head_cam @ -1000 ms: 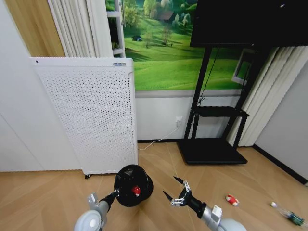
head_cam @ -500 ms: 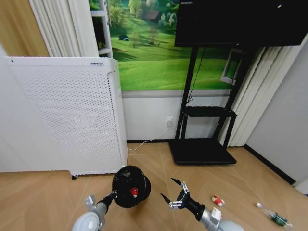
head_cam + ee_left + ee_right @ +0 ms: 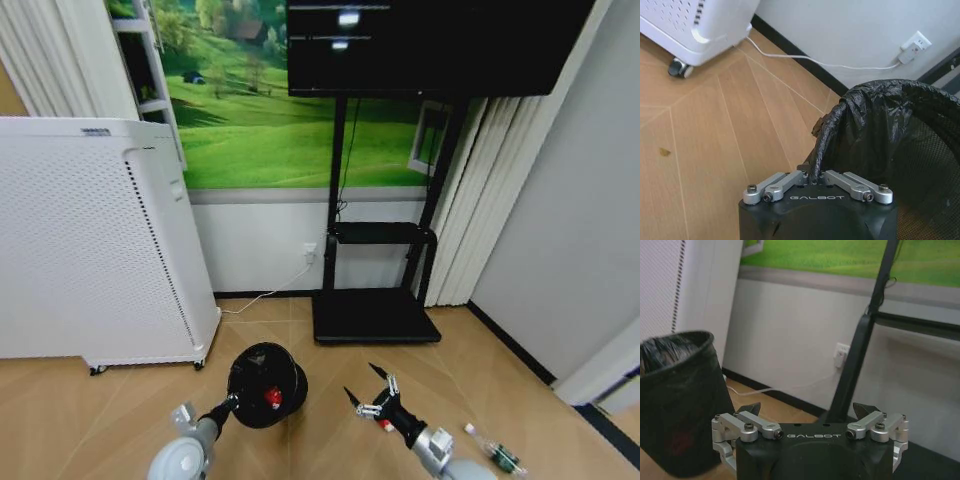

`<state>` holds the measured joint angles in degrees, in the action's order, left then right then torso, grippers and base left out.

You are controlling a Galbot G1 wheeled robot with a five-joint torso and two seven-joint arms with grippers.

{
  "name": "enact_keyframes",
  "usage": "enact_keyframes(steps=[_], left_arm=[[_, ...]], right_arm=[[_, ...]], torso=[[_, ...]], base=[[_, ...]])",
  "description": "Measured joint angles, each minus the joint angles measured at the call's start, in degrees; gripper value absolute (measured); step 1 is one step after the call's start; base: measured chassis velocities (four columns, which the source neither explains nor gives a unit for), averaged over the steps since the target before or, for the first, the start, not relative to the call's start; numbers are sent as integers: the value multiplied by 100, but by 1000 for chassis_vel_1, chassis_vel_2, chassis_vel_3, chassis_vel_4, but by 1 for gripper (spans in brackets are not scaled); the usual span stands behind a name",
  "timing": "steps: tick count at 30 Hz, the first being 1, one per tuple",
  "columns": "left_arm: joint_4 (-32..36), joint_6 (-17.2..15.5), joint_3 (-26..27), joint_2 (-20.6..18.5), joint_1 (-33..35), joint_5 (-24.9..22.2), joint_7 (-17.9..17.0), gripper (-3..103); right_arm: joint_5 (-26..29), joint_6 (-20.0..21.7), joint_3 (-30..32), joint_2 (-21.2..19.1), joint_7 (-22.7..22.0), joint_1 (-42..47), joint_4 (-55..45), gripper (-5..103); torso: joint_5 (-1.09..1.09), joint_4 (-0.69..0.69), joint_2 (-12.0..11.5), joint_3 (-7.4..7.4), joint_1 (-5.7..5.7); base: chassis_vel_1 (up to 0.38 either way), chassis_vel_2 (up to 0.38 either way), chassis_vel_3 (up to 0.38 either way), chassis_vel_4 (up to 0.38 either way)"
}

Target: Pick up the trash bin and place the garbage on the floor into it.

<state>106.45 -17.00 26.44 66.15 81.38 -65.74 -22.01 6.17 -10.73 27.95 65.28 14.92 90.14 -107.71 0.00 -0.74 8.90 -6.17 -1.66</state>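
The scene is evenly and brightly lit from overhead, two ceiling lamps being mirrored as small glare spots on the dark screen (image 3: 420, 45), and only soft, short shadows are cast on the floor (image 3: 120, 410). In the head view, straight edges such as the curtains (image 3: 480, 190) are bowed and splayed by wide-angle distortion toward the frame borders. In the right wrist view, the trash bin (image 3: 677, 400) is rendered slightly soft, and the liner interior shows visible folds with a grey sheen.

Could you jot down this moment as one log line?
left gripper: shut on trash bin rim, red piece inside | right gripper: open | bottle: on floor
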Motion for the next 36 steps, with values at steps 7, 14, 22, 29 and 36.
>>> enact_keyframes(steps=[7, 14, 22, 29, 36], left_arm=[[-74, 258, 470, 102, -208, 61, -808, 1], [-101, 213, 836, 38, -122, 23, -822, 1], [66, 158, 879, 97, 36, -19, -718, 1], [190, 150, 813, 115, 98, -10, -689, 1], [229, 147, 811, 130, 144, 7, -665, 1]], right_arm=[[-280, 721, -116, 210, -523, -109, 433, 100], [-492, 662, -259, 288, -522, -421, 1171, 100], [-859, 543, -600, 308, -460, -974, 2326, 100], [-1214, 420, -984, 382, -409, -1584, 3394, 99], [-1881, 208, -1019, 684, -539, -2208, 4418, 97]], torso=[[-1, 3, 0, 1, 1], [0, 4, 0, 0, 0], [0, 0, 0, 1, 0], [0, 2, 0, 0, 0], [0, 3, 0, 1, 0]], base=[[-9, 1, 5, -6], [34, 42, -41, -31], [0, 0, 0, 0], [0, 0, 0, 0], [0, 0, 0, 0]])
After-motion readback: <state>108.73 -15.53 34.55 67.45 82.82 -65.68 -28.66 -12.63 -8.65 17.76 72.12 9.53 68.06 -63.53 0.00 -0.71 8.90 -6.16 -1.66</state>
